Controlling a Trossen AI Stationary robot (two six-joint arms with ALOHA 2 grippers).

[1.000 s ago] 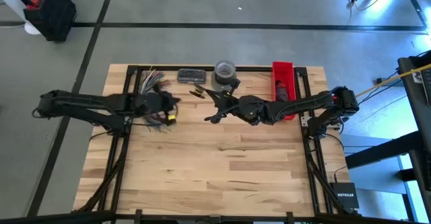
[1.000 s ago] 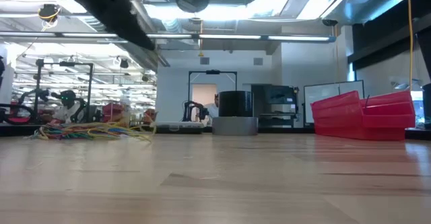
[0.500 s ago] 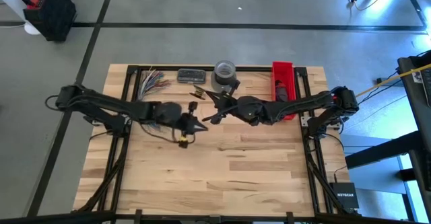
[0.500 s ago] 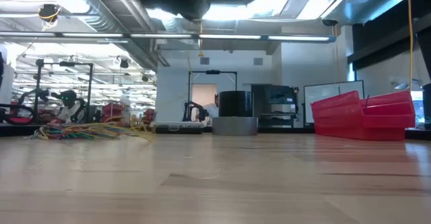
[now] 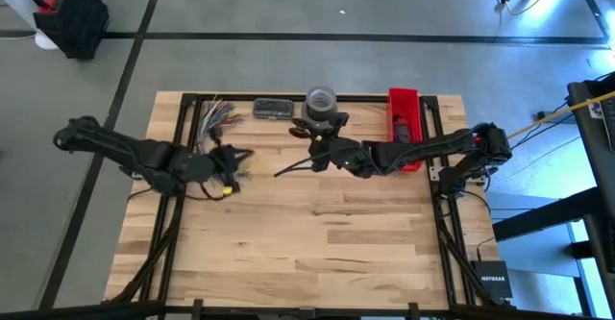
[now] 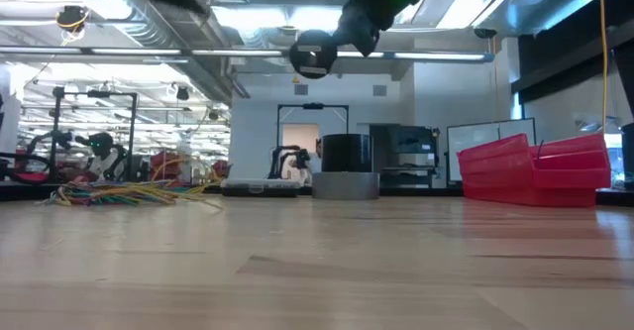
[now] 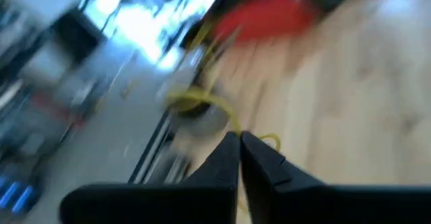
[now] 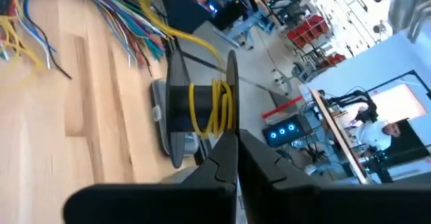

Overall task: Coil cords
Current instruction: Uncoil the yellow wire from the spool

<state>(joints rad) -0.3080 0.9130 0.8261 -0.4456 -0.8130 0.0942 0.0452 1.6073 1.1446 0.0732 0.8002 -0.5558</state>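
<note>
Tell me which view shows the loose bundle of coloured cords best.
The right wrist view: the cords fan out across the wood with separate strands easy to tell apart. The high view shows them as a small tuft near the table's far left corner; the low view shows a flat heap. The left wrist view is too blurred to tell.

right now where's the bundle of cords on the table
In the high view the cords lie at the table's far left corner, left of the small dark case and just beyond the left end effector.
</note>
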